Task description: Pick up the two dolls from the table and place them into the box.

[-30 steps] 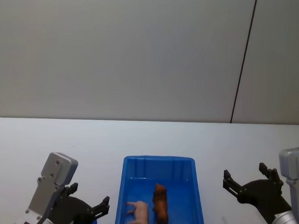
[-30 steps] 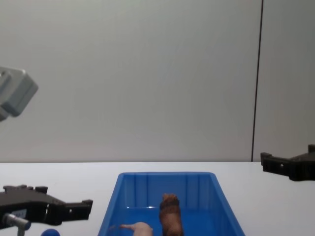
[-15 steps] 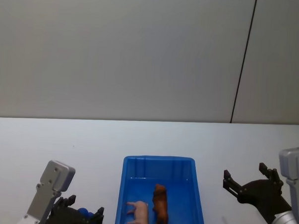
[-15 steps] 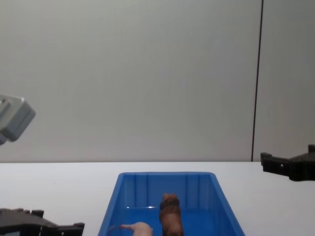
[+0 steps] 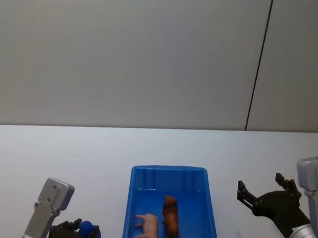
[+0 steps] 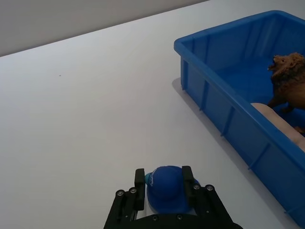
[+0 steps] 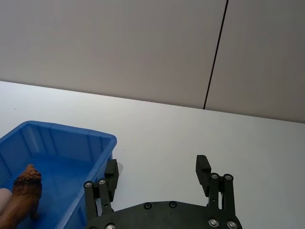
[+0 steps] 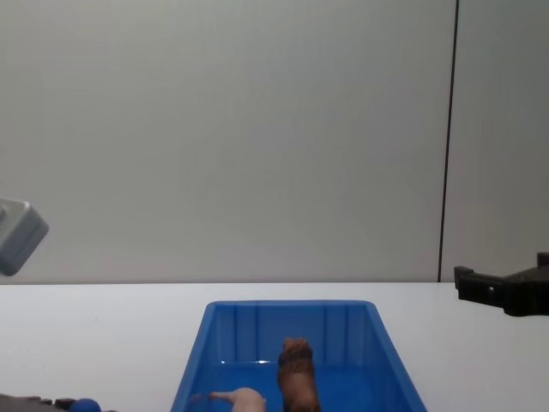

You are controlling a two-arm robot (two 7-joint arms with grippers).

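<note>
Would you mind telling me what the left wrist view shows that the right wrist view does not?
Only the left wrist view shows the left gripper with its fingers on either side of the blue doll, which sits on the table beside the box. Only the right wrist view shows the right gripper, open and empty over the table, with a wall and its dark seam behind. Both show the blue box and the brown doll inside it.

Grey wall (image 5: 124,59) (one dark vertical seam) behind white table (image 5: 94,148)
</note>
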